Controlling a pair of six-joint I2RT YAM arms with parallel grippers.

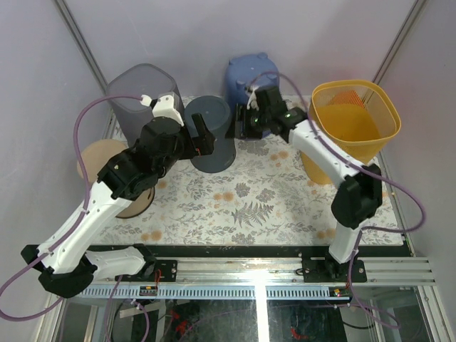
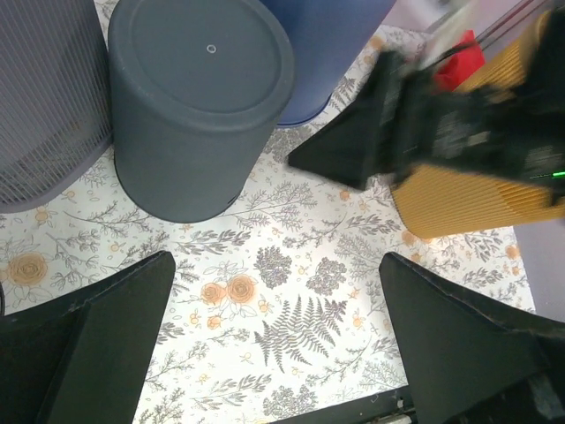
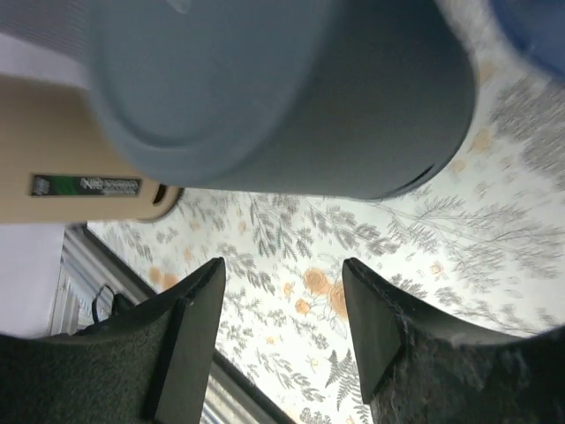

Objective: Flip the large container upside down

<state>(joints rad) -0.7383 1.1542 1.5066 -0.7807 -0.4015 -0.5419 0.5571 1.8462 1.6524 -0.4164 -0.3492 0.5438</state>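
**Grey container stands bottom-up, both hands off it**

The dark grey container (image 1: 211, 142) stands in the middle of the far half of the floral worktop (image 1: 242, 206). Its closed flat face points up and its rim sits down on the cloth. Seen from my left wrist, that flat face has a small dot at its centre.

My left hand (image 2: 275, 265) hangs above the worktop on the container's left side. Its jaws are spread wide and there is nothing between them but the patterned cloth. It is not touching the container.

My right hand (image 3: 282, 269) is at the container's right side. Its fingers are parted too, less widely, and they grip nothing. From my right wrist the grey wall fills the view beyond the fingertips, and the fingers stand clear of it.

A blue container (image 1: 249, 78) stands just beyond the grey one at the far edge. A translucent grey mesh bin (image 1: 142, 96) stands to its far left. A yellow basket (image 1: 354, 117) is at the right. A tan cylinder (image 1: 100, 164) stands at the left edge, partly under my left arm.
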